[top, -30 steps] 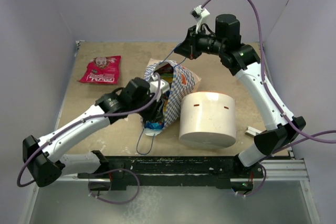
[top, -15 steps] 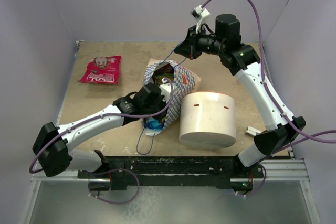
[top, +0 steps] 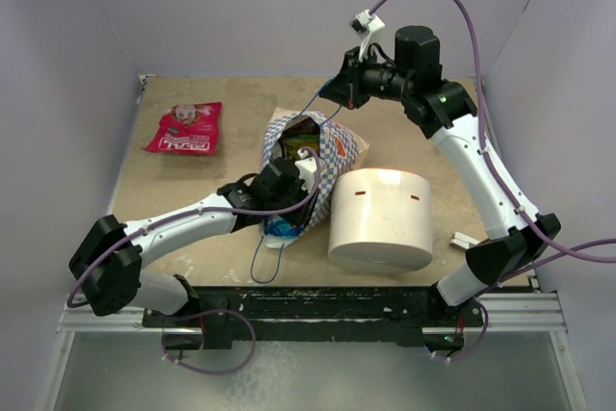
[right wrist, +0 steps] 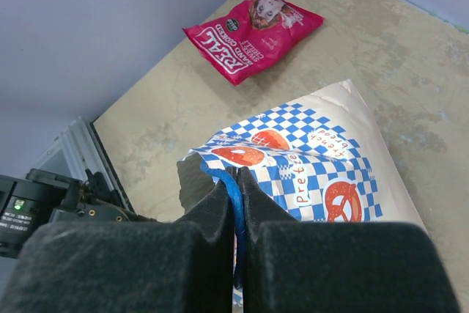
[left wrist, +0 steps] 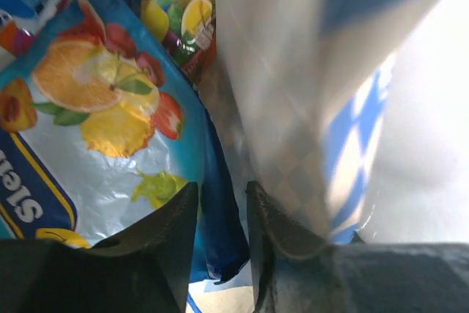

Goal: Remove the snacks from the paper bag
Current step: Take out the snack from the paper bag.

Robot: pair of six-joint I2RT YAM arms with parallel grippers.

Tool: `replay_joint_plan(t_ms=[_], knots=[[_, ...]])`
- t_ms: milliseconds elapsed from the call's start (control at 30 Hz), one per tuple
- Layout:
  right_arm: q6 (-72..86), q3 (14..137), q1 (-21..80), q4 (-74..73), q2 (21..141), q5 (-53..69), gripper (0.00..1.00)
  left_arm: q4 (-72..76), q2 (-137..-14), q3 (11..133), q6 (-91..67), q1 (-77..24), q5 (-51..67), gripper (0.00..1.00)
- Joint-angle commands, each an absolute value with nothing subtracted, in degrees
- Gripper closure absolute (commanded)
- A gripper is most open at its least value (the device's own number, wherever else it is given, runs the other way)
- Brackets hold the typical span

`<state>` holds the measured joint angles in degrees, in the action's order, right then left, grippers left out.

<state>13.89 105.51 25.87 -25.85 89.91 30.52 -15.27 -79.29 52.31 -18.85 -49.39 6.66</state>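
Observation:
The blue-and-white checkered paper bag (top: pixel 339 149) lies mid-table with its mouth facing left. My right gripper (top: pixel 333 93) is shut on its blue cord handle (right wrist: pixel 233 194) and holds that side up; the bag also shows in the right wrist view (right wrist: pixel 322 159). My left arm's wrist (top: pixel 276 183) is at the mouth, its fingers hidden inside. In the left wrist view, my left gripper (left wrist: pixel 222 214) is open narrowly around the edge of a blue fruit-printed snack packet (left wrist: pixel 110 130), beside the bag's white inner wall (left wrist: pixel 293 86). More packets (top: pixel 301 132) show inside. A red packet (top: pixel 186 128) lies on the table at far left.
A large white cylinder (top: pixel 380 218) stands right of the bag, touching it. A small grey flat bar (top: pixel 464 238) lies near the right arm's base. The bag's other cord handle (top: pixel 262 259) trails toward the near edge. Walls enclose the table on three sides.
My left arm has stretched forward and right, pushing its gripper further into the bag's mouth. The right arm and the bag handle have not moved.

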Motion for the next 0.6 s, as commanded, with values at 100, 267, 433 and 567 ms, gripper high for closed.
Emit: replay_joint_plan(t_ms=[100,267,433,567], knots=[[13.2,107.2,25.5,-23.6,87.5,30.2,1.0,-14.5,-79.0,48.5,-20.6,-49.3,8.6,0.52],[13.4,107.2,25.5,-23.2,87.6,30.4,1.0,-14.9,-80.1,47.4,-19.1,-49.3,7.0,0.48],[13.6,107.1,25.5,-23.3,87.6,30.7,1.0,-14.4,-85.8,50.3,-18.6,-49.3,6.9,0.48],[13.7,106.5,25.5,-23.1,87.2,30.6,1.0,-16.8,-89.1,51.8,-18.5,-49.3,6.5,0.55]])
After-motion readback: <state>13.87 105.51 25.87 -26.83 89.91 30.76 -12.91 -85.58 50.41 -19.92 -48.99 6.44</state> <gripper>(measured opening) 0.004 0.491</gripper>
